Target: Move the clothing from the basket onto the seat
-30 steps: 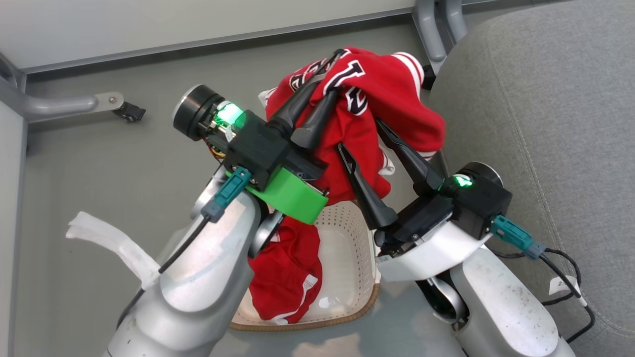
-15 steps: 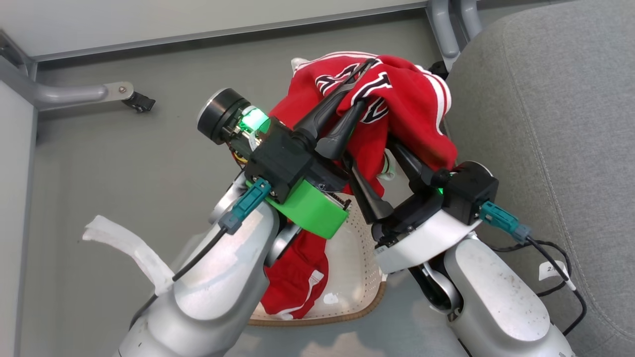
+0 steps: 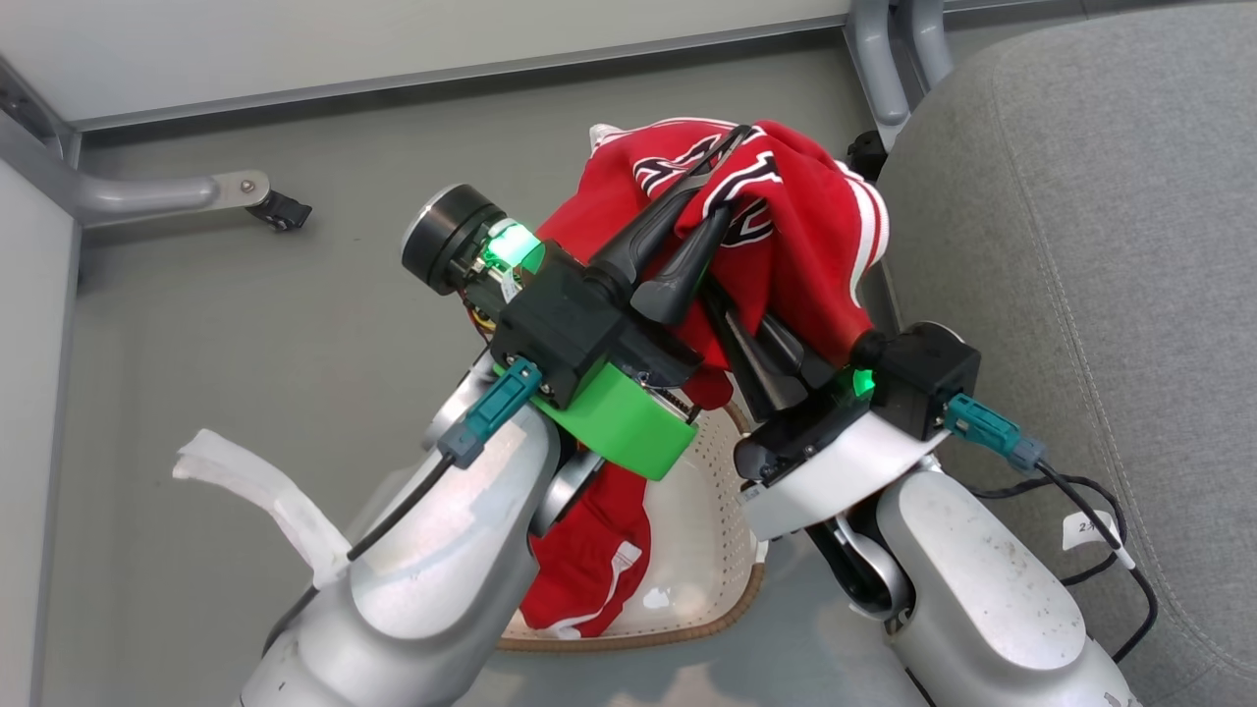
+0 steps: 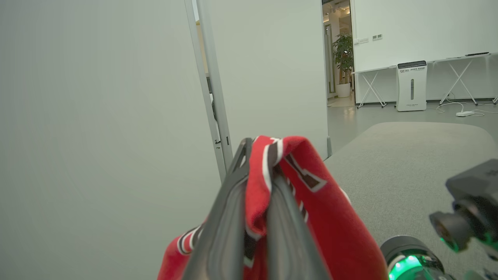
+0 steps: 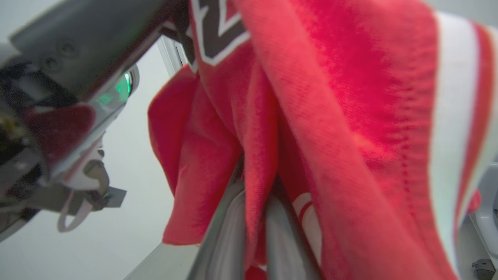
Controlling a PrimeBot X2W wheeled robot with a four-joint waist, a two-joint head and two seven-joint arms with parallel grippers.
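Observation:
A red jersey (image 3: 786, 245) with dark-and-white letters hangs in the air between both arms, beside the grey seat (image 3: 1080, 245). My left gripper (image 3: 732, 172) is shut on its top fold, and the left wrist view shows the fingers (image 4: 229, 217) pinching that fold of the jersey (image 4: 311, 202). Lower down, my right gripper (image 3: 746, 339) is shut on hanging cloth; its fingers (image 5: 229, 233) clamp red fabric of the jersey (image 5: 330, 97). A second red garment (image 3: 589, 570) lies in the cream basket (image 3: 707, 530) below.
A grey metal leg with a caster (image 3: 280, 209) crosses the floor at left. Chair legs (image 3: 884, 59) stand by the seat's far corner. A black cable (image 3: 1110, 550) trails from my right wrist over the seat edge. A pale wall (image 4: 97, 116) stands close behind.
My right gripper's fingers stood open around the hanging jersey and have shut on it. The head camera has shifted slightly. The left gripper keeps its hold.

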